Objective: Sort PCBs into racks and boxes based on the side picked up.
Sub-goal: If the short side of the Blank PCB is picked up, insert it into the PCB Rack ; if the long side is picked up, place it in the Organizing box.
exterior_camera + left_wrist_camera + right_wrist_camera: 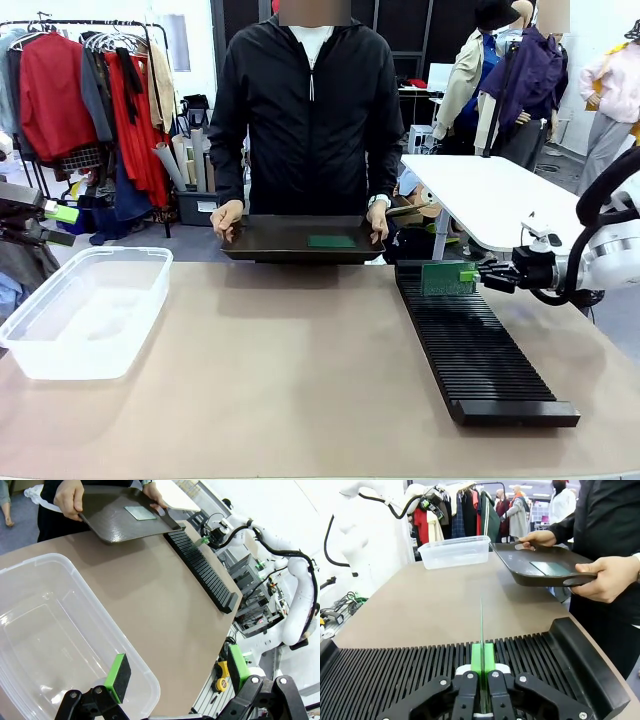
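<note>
Tan surface (300, 400), shared with a person (310, 110) standing at its 12 o'clock edge, carries the sorting. One PCB (445, 279) stands upright on its long edge at the 12 o'clock end of the rack (485, 350). The right gripper (470, 275) pinches it along its 3 o'clock side, jaws pressed tight on the thin board. In the right wrist view the board appears edge-on as a fine green line running parallel to the slots. That is probably why it is held vertical, since a board lying flat could not drop between the ribs. Whether its lower edge already sits in a slot I cannot tell. The rack itself lies at about 4 o'clock on the surface, its length running toward the person.

At 12 o'clock, the person's hands (227, 217) hold a dark tray (270, 240) level just past the surface's far edge. A second PCB (331, 241) lies flat on it, seemingly offered for a later pick.

Well apart at 9 o'clock sits the clear box (85, 310). The left gripper (177, 675) hangs over its rim with fingers spread and nothing between them, likely parked near its own bin.
</note>
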Tool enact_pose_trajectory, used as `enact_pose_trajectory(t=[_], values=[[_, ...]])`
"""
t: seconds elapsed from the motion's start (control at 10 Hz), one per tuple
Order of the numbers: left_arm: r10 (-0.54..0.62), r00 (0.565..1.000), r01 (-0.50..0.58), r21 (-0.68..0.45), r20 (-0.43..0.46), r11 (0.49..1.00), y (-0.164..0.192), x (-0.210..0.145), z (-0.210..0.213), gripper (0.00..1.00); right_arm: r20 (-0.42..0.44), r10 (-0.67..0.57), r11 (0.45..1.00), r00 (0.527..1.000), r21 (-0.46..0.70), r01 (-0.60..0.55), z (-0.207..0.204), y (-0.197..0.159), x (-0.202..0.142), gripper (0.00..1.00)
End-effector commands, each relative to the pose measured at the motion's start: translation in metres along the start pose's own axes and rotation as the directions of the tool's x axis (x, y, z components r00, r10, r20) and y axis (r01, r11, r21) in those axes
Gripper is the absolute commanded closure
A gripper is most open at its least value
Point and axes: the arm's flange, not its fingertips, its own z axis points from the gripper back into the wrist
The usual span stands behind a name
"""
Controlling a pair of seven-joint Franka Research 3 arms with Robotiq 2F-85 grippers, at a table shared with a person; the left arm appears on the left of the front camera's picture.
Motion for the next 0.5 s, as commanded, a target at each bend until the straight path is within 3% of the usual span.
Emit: enact_pose_trajectory(t=[0.0,0.4], values=[[-0.002,1.0,0.002,-0.004,0.003,1.0,-0.0015,-0.0004,0.0007,0.0,0.021,0.026,1.0,0.999,-0.014,-0.025,-0.0023,0.0015,-0.0019,1.0],[-0.002,1.0,0.002,-0.004,0.003,1.0,-0.0015,-0.0004,0.0007,0.0,-0.026,0.001,0.998,1.0,-0.059,-0.003,-0.0014,0.0004,-0.0058,1.0]])
